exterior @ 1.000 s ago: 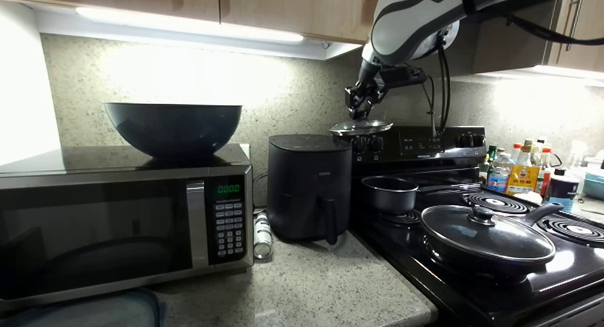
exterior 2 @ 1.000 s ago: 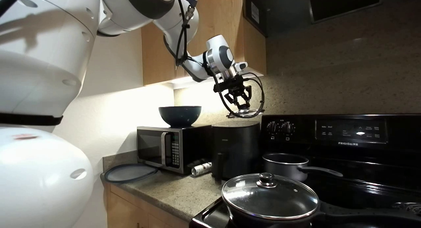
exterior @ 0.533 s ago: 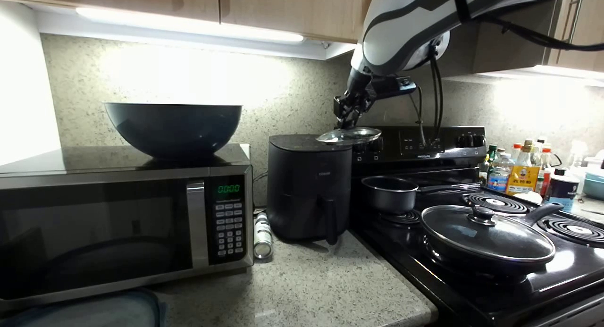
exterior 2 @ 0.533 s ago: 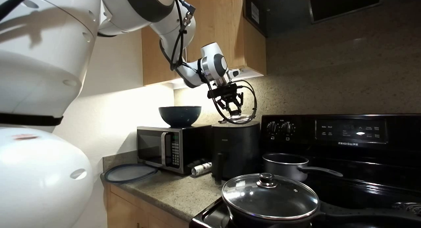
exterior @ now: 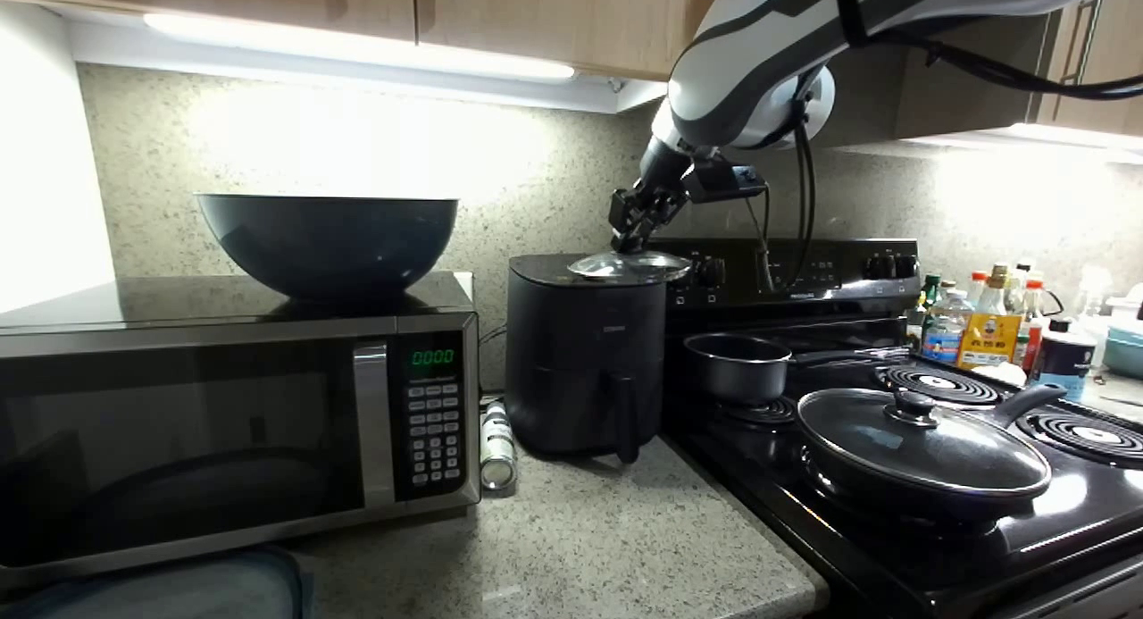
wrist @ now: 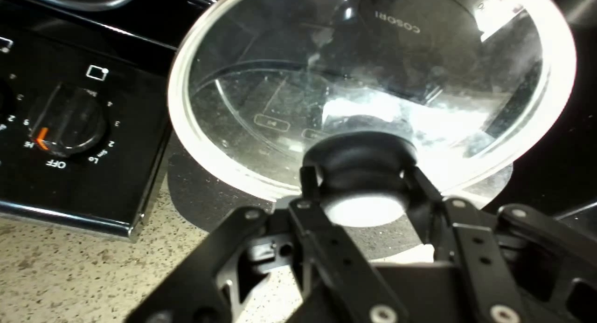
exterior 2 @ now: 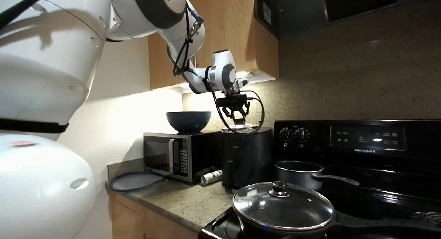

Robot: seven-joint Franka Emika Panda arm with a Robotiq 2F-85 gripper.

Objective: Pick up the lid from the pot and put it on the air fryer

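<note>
Lid [exterior: 630, 267]: lower and farther over the air fryer [exterior: 585, 360] than a second ago; contact unclear
Gripper [exterior 2: 239, 121]: fingers pinching the lid's knob [wrist: 361, 162]
Pot [exterior: 737, 369]: on the stove [exterior 2: 361, 158], near the air fryer
Nearby: covered pan [exterior: 880, 487] before the pot, bowl [exterior: 330, 244] on the microwave [exterior: 241, 414]
Writing: COSORI on air fryer, FRIGIDAIRE on stove, 0000 on microwave

I'm watching the speckled countertop [exterior: 580, 547] in both exterior views: the microwave [exterior: 196, 414] is sitting on it, the air fryer [exterior: 580, 360] is standing alongside, and a printed cylinder [exterior: 497, 449] is lying on its side between them. A flat blue-rimmed piece [exterior 2: 137, 181] is resting in front of the microwave, and I'm seeing bottles [exterior: 987, 333] crowding another stretch of counter [exterior: 1121, 394].
</note>
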